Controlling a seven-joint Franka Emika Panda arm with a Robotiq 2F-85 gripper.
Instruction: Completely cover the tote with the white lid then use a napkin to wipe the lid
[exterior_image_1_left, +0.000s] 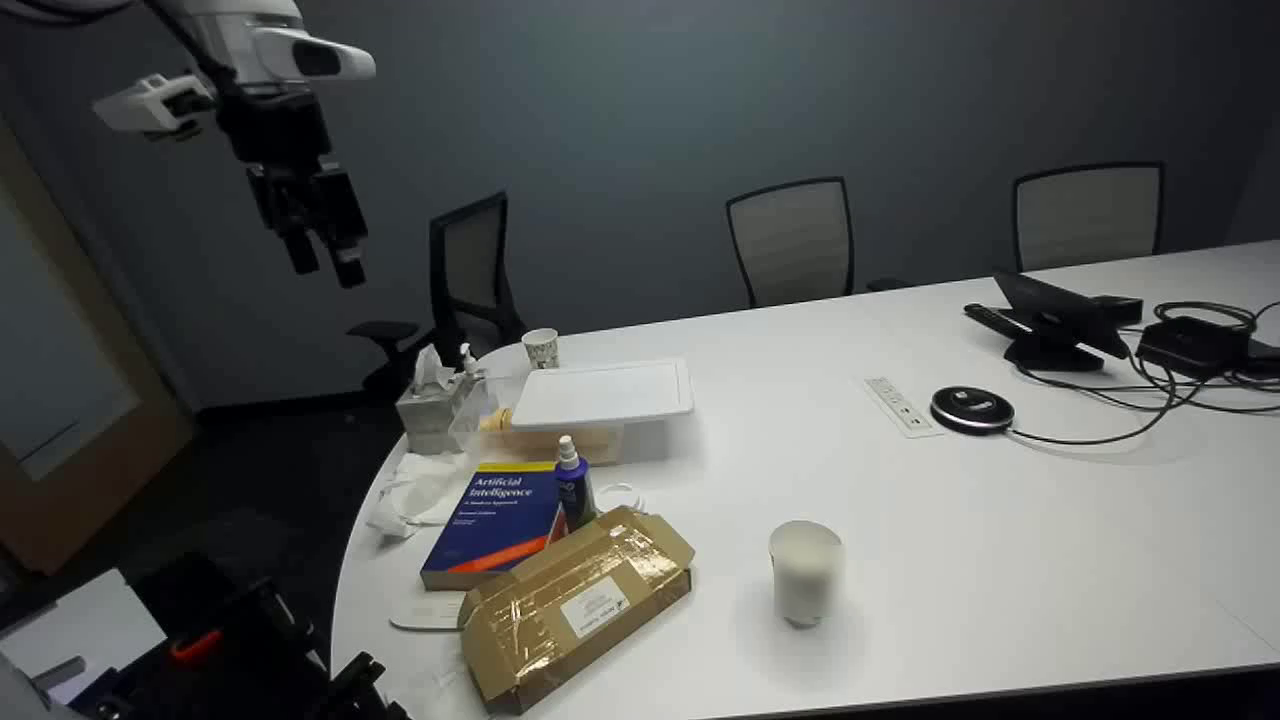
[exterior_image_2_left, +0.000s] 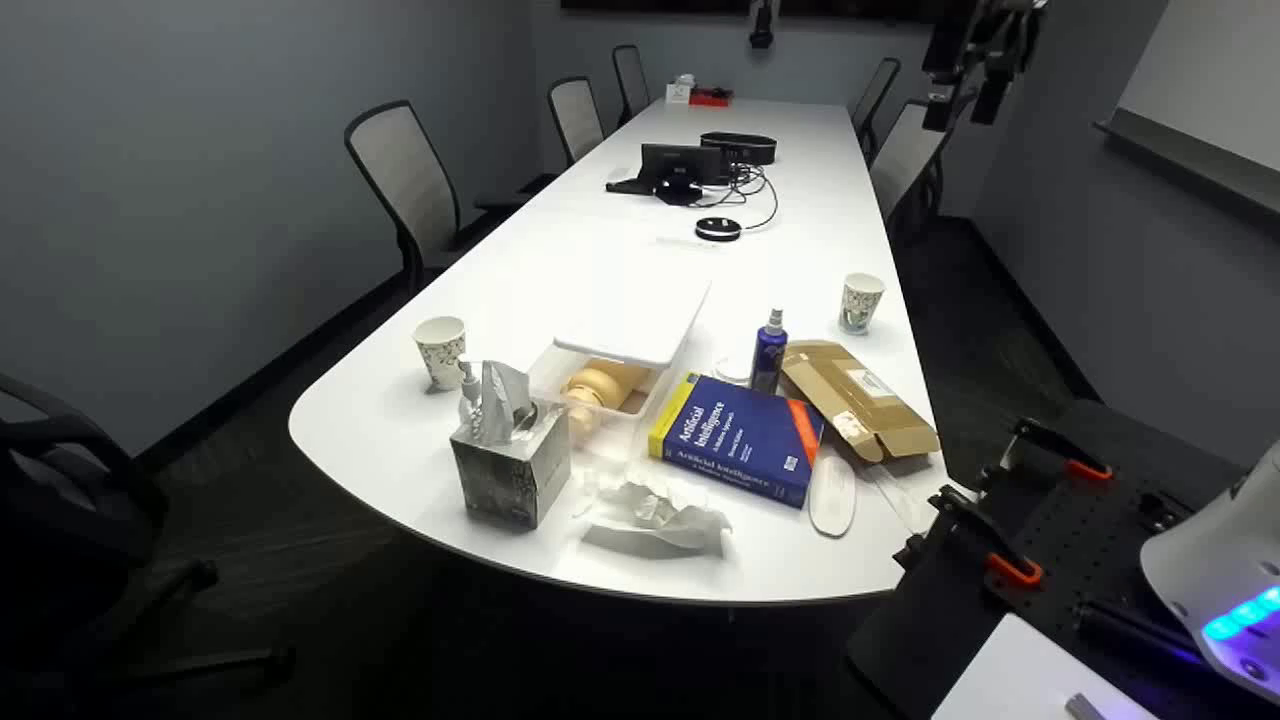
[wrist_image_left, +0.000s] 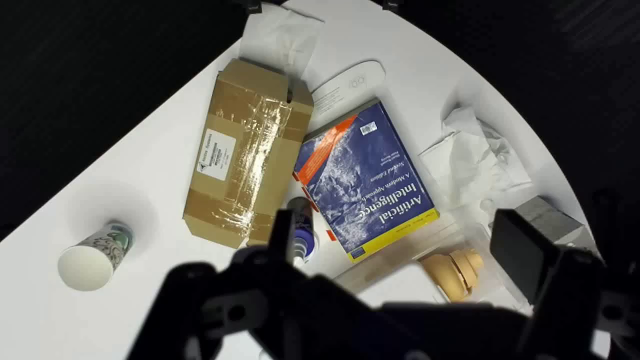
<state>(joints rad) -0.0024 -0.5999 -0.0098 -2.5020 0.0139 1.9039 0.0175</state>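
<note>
- Evidently nothing is held: the black two-fingered gripper (exterior_image_1_left: 324, 266) hangs high above the white table (exterior_image_1_left: 950, 530), its fingers (wrist_image_left: 522, 257) spread wide with only air between, presumably left free for the next grasp.
- Well below the gripper stands the shallow rectangular whitish plastic tote (exterior_image_2_left: 618, 438), partly hidden by the gripper in the wrist view.
- Across it, also well below the gripper, rests the flat white rectangular plastic lid (exterior_image_1_left: 605, 393) with rounded corners. It sits off-centre, one end uncovered and the lid seeming to jut past the opposite end, so covering looks unfinished; a push toward the gap seems needed.
- Through that gap, under the gripper, shows a tan rounded object (wrist_image_left: 447, 277); whether it props the lid I cannot tell.
- Beside the uncovered end, below the gripper, a grey cardboard tissue box (exterior_image_2_left: 510, 475) has a white tissue (exterior_image_2_left: 505, 400) poking up, probably easy to pinch.
- A crumpled white paper tissue (wrist_image_left: 477, 162) lies loose nearby, likewise beneath gripper height; which is the intended napkin is unclear. Wiping should probably wait until the lid fits.
</note>
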